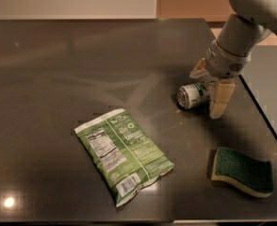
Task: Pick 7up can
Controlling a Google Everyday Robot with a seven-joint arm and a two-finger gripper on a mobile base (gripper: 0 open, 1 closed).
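Observation:
The 7up can point(192, 95), small and silver with green markings, lies on its side on the dark table point(58, 79), its top facing left. My gripper point(209, 85) hangs from the arm at the upper right, right over the can's right end. Its fingers are open: the near finger point(221, 99) stands in front of the can's right end, and the far finger point(199, 69) is behind the can. The can rests on the table.
A flat green snack bag point(123, 153) lies in the middle front. A green-topped sponge point(242, 171) lies at the front right. The table's right edge point(265, 121) runs diagonally just right of the gripper.

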